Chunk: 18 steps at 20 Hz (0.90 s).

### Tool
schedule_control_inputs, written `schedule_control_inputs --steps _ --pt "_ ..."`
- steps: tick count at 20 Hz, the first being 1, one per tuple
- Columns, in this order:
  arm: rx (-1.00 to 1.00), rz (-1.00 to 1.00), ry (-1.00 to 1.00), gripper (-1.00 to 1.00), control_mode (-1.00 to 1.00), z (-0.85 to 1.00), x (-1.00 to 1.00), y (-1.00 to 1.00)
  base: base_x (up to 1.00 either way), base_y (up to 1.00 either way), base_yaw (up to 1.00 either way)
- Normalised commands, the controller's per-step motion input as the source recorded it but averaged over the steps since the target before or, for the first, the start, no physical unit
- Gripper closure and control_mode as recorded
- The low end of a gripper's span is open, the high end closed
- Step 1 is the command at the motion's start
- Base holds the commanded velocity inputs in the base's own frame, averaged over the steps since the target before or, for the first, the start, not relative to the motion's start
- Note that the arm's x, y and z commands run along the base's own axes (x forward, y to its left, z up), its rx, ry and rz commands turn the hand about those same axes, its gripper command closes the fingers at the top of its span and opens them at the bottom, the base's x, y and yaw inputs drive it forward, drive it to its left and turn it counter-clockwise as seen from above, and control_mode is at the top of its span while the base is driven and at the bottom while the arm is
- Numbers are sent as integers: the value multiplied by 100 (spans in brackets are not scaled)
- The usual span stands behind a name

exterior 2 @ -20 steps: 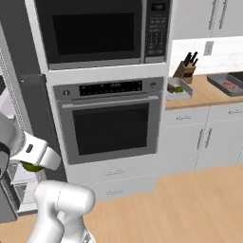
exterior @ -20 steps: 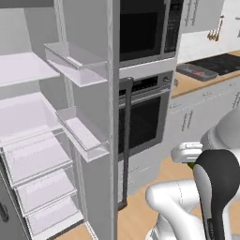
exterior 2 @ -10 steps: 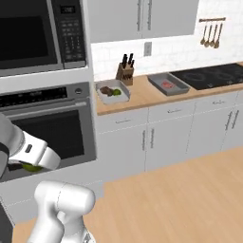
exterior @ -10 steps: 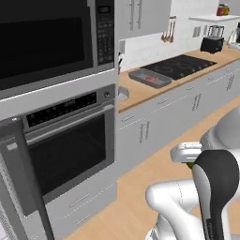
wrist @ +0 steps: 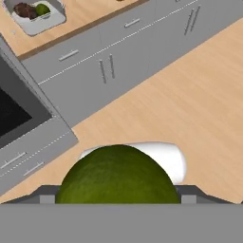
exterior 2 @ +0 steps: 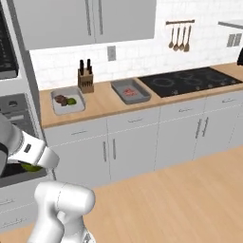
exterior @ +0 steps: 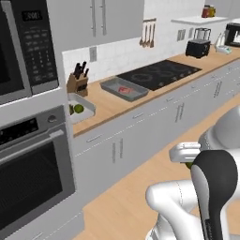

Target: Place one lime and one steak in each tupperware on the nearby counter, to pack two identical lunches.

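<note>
Your hand (wrist: 118,201) is clamped on a lime (wrist: 117,175), high over the floor. 2nd lime (exterior 2: 71,100) + dark steak (exterior 2: 60,100) sit in left tupperware (exterior 2: 67,108) on bench (exterior 2: 102,103); red steak (exterior 2: 129,92) in right tupperware (exterior 2: 131,91).

- The base has turned: the open fridge shelves and the wall oven front that faced the cameras have slid off to the left.
- The worktop (exterior 2: 109,107) now lies ahead, with both tupperwares (exterior 2: 67,100) (exterior 2: 130,90) on it beside the knife block (exterior 2: 86,81).
- The stovetop (exterior 2: 190,81), right of the knife block, has come into sight.
</note>
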Motion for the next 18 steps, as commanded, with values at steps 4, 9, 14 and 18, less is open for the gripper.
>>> schedule_control_inputs --steps 4,9,14,18 --pt "0 0 0 100 100 0 0 0 100 -89 0" --pt "0 0 0 100 100 0 0 0 100 -60 8" --pt "0 0 0 100 100 0 0 0 100 -39 25" --pt "0 0 0 100 100 0 0 0 100 -61 26"
